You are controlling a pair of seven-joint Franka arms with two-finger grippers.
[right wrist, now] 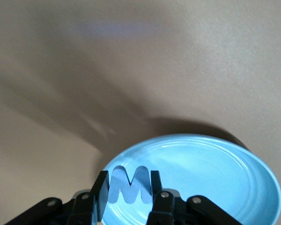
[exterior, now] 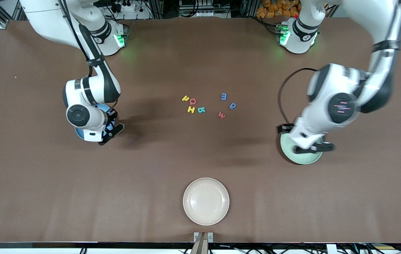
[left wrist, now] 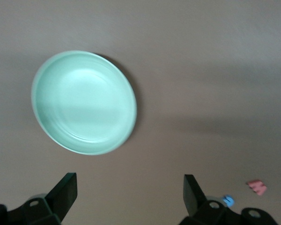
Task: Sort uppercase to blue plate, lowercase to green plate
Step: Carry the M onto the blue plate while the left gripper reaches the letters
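The right gripper (right wrist: 129, 190) hangs over the blue plate (right wrist: 215, 173) at the right arm's end of the table, its fingers (right wrist: 101, 194) narrowed onto the blue M (right wrist: 129, 185), which stands upright between the pads above the plate's rim; in the front view that gripper (exterior: 110, 131) covers most of the blue plate (exterior: 79, 133), so only slivers of blue show around the wrist. The left gripper (left wrist: 130, 192) hovers beside the green plate (left wrist: 84, 101) at the left arm's end of the table, fingers (left wrist: 65, 190) spread wide with nothing between them; in the front view it (exterior: 313, 147) sits over the green plate (exterior: 301, 155), which holds no letters. The remaining letters lie in a loose cluster on the brown table (exterior: 200, 148) between the two arms. Toward the right arm's end sit the yellow lowercase letter (exterior: 185, 98), the red Q (exterior: 192, 102), the yellow H (exterior: 191, 109) and the teal-green R (exterior: 201, 110), close together. Toward the left arm's end lie the blue m (exterior: 223, 96), the blue a (exterior: 232, 105) and the red w (exterior: 222, 115), slightly spread apart. A cream plate (exterior: 205, 201) rests on its own near the front camera's edge of the table, well apart from everything else
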